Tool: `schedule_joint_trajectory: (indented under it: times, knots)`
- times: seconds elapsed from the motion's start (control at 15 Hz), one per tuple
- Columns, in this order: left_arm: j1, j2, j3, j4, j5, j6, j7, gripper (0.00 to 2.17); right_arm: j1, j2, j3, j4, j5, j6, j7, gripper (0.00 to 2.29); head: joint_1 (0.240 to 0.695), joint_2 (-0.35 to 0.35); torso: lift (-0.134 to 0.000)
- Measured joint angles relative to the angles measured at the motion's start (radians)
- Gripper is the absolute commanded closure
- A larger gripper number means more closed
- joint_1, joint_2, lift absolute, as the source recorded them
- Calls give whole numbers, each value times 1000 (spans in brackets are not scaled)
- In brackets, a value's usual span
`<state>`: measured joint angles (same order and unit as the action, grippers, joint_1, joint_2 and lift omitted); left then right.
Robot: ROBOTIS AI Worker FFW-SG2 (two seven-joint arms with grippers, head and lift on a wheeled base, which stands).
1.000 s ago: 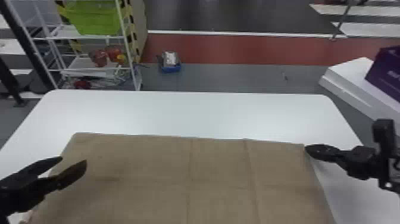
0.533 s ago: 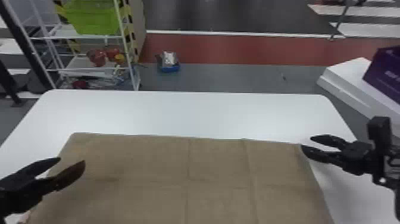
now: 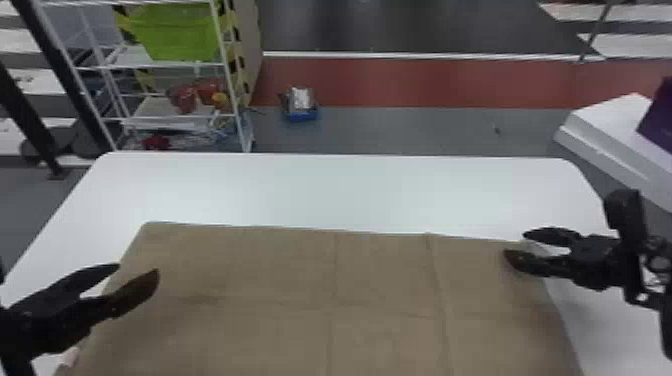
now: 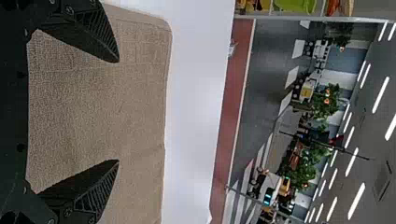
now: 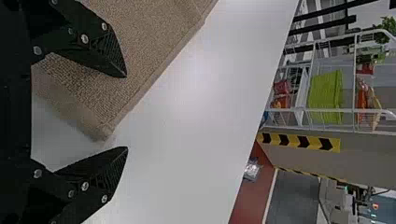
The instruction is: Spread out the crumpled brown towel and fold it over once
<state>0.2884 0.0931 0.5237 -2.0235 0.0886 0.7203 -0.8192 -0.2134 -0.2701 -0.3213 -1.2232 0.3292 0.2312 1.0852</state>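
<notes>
Looking at one white desk (image 3: pixel 350 190), and seeing one brown towel (image 3: pixel 280 270) lying on it, spreading out broad and nearly flat over the near part. Counting two of its corners at the far edge, also making out at least two creases running away from the robot and one crossing them. Noticing one white wire rack (image 3: pixel 228 75) standing behind the desk on the left. Next, spotting one white box (image 3: pixel 600 120) sitting off beyond the desk on the right. Counting two black end effectors, finding two fingers on each: seeing the left end effector (image 3: pixel 138 268) hanging over the left part of the towel, keeping its fingertips wide apart, and the right end effector (image 3: pixel 515 243) hovering at the far right corner, keeping its fingertips apart too, showing one finger over the cloth and the other beyond its edge. Seeing one green bin (image 3: pixel 175 32) resting on the rack, one purple box (image 3: pixel 660 120) showing by the white one, and one small blue-based object (image 3: pixel 302 112) lying on the floor behind the desk.
</notes>
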Motion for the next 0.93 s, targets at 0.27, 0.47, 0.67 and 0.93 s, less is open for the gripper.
schedule_joint_trajectory:
  times: [0.27,0.47,0.67,0.93]
  knots:
    - [-1,3,1,0,5,-6,0,137,2,-14,-9,3,3,25,18,1349,695,-6,-123]
    - [-2,3,-2,0,5,-10,0,137,9,-17,-10,3,-6,19,22,1349,695,-8,-123]
    - [-4,2,-1,-2,5,-33,12,134,19,-15,-10,-10,-14,7,24,1349,695,-4,-123]
    - [-105,15,-41,92,-24,-60,-2,124,37,-6,-9,-45,-16,11,39,1349,695,2,-123]
